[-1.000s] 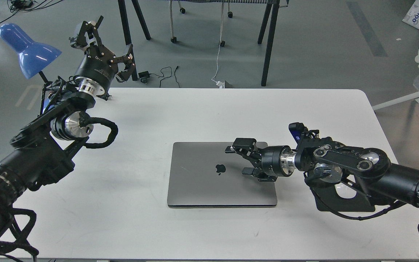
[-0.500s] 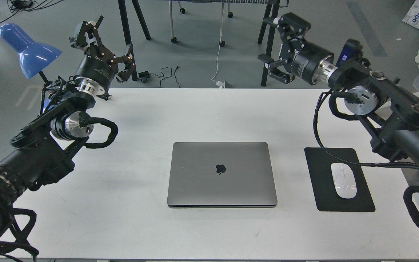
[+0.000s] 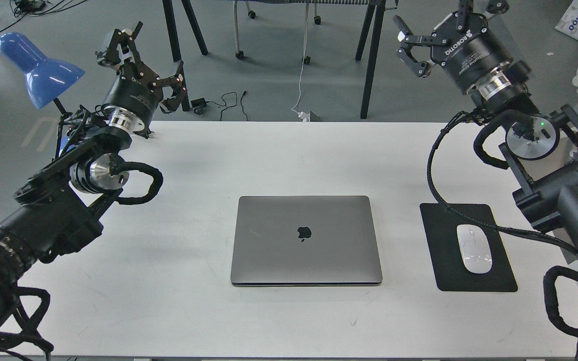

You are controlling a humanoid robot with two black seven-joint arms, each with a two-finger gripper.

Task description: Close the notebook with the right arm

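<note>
The notebook (image 3: 306, 240) lies shut and flat in the middle of the white table (image 3: 289, 155), its grey lid with the dark apple logo facing up. My right arm is raised at the far right, well above and behind the table edge. Its gripper (image 3: 437, 27), marked ROBOTIQ, is open and empty, far from the notebook. My left gripper (image 3: 141, 60) is raised at the far left near the blue lamp, with fingers spread open and empty.
A black mouse pad (image 3: 469, 248) with a white mouse (image 3: 474, 255) lies right of the notebook. A blue lamp (image 3: 38, 67) stands at the back left corner. Chair and table legs and cables are on the floor beyond the table.
My right arm has lifted off the notebook lid and swung up and back to the far right, uncovering the mouse pad and mouse. The left arm has not moved.
</note>
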